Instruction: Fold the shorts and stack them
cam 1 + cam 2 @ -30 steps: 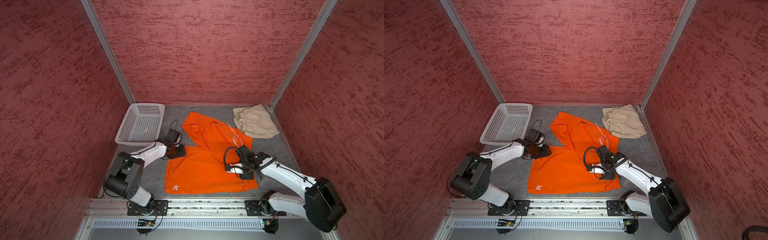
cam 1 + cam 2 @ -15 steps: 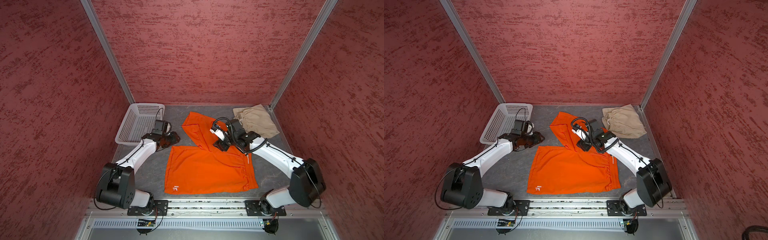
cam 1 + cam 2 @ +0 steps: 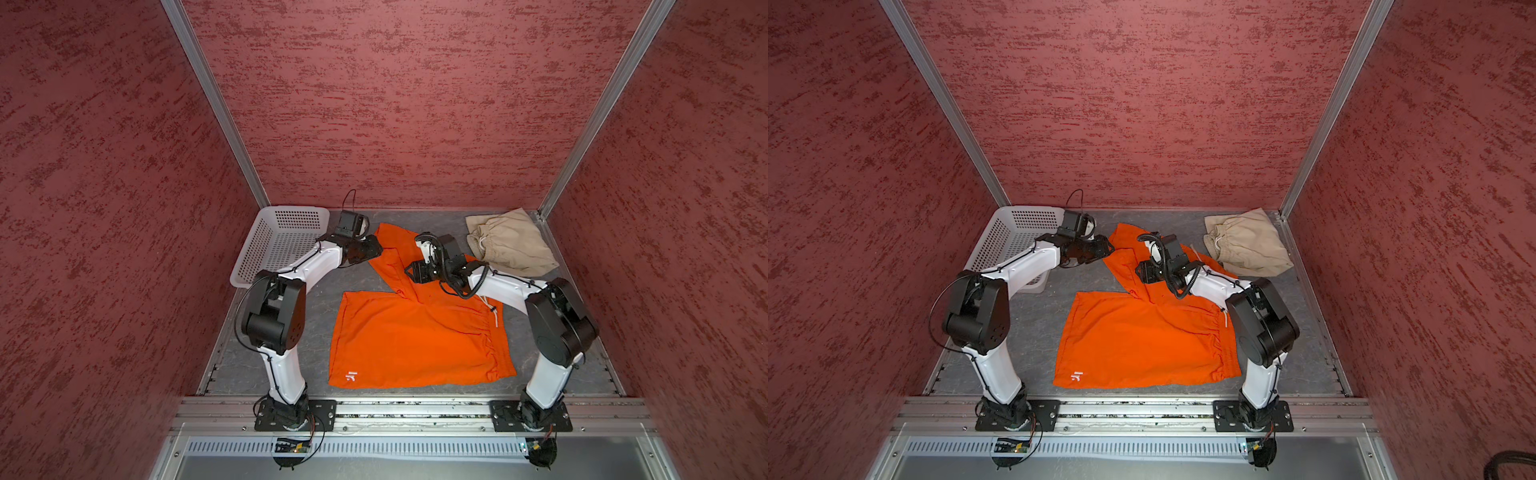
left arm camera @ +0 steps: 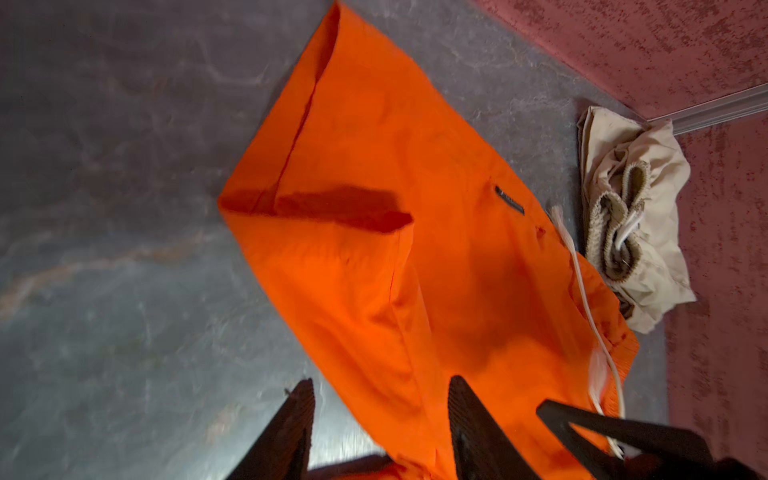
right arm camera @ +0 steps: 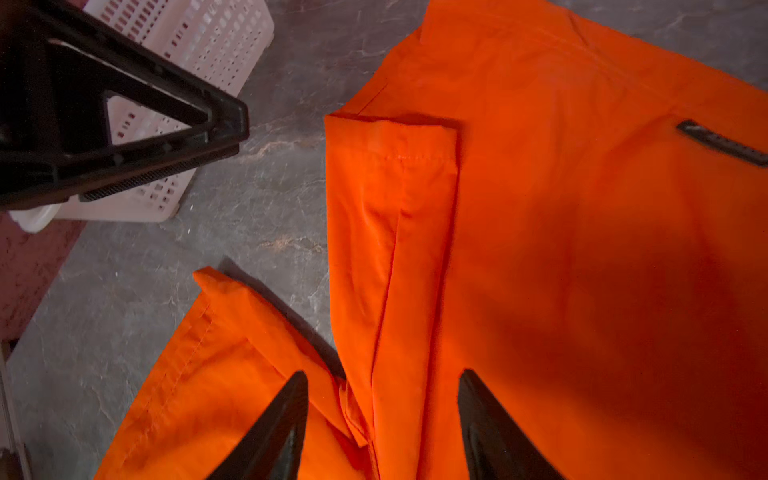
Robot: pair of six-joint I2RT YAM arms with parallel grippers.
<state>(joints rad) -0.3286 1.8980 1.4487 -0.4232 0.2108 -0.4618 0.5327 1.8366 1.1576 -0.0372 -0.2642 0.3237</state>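
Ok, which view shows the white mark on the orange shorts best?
The top views: both show the white mark at the orange shorts' near hem. Neither wrist view includes it; both look at cloth farther back.

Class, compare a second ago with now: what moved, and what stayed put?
On the orange shorts, the left hand moved away from the robot, from the near leg's corner to the far leg's tip by the basket. The right hand likewise left the waistband for the far leg. Both are open, holding nothing. The cloth itself, the beige shorts and the basket stayed put.
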